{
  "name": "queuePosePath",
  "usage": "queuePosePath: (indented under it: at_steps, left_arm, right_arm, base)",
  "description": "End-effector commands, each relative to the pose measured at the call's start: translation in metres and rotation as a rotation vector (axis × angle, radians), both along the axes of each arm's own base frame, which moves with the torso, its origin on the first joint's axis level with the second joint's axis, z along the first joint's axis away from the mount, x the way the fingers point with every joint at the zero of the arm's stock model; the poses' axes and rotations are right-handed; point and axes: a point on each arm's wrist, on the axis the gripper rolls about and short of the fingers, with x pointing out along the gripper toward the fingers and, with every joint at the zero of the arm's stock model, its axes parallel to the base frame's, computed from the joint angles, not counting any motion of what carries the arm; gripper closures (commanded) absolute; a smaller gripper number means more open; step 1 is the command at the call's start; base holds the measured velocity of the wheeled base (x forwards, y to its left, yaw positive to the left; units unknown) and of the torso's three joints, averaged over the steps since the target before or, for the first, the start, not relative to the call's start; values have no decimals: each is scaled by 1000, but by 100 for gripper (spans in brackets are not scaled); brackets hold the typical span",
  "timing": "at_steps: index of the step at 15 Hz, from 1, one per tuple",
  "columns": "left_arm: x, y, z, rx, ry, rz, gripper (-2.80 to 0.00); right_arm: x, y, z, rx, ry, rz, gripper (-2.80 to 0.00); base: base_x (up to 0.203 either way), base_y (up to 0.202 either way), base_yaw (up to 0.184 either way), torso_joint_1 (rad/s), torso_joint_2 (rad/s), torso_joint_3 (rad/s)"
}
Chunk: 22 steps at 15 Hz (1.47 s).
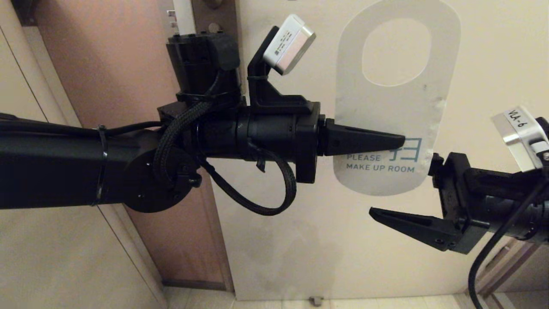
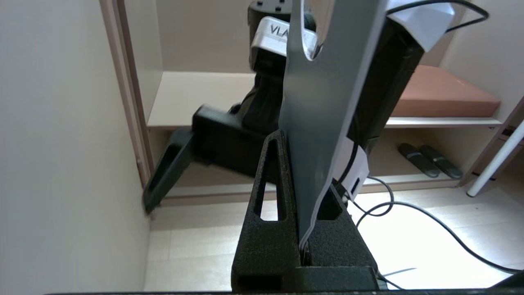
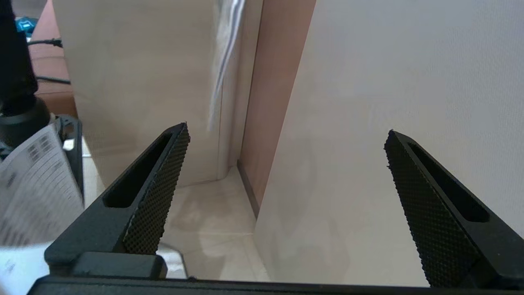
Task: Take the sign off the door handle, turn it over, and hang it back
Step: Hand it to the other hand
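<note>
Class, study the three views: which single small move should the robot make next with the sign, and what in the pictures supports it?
Probably bring the open right gripper in to take the sign at its lower edge. The left gripper holds the sign off the handle, white "PLEASE MAKE UP ROOM" face toward the head camera. A handover would likely help turn it over.

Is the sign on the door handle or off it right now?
Off. The left gripper holds the sign by its lower part, and its oval hole shows only bare door behind it.
</note>
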Motion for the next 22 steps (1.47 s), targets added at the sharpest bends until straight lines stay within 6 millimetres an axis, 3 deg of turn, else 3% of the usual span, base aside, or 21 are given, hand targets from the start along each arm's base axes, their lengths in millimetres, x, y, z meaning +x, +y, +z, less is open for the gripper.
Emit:
queuePosePath:
  at_steps: [1,22]
  left_arm:
    - [0,0,0,-4,-4,-6,0]
    - [7,-8,-10,-41,-109,-7,0]
  right_arm:
    - [5,8,-2,-4,6,22,-280]
    - [11,15,5,8,-14,37,-280]
  base:
    - [0,0,0,0,0,0]
    - [0,0,0,0,0,0]
